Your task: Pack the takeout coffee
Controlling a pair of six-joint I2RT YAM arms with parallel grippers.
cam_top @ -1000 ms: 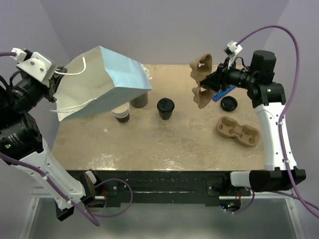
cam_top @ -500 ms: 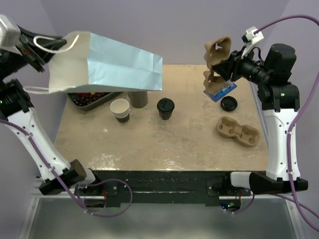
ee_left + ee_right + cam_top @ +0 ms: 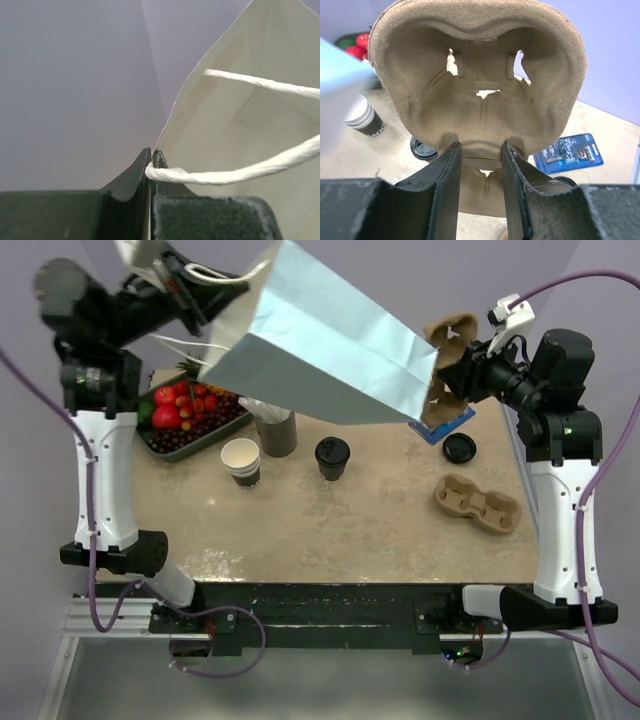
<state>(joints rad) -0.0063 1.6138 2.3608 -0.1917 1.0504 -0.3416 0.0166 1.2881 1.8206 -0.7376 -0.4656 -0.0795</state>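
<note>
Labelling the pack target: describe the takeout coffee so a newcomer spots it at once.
On the tan table, look near the middle, below the tilted pale-blue bag. The takeout coffee is the small dark cup there. Only it wears a black lid; the cup stack to its left is lidless.

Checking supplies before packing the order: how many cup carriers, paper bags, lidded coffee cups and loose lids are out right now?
Cup carriers: 2
Paper bags: 1
Lidded coffee cups: 1
Loose lids: 1
Total: 5
</note>
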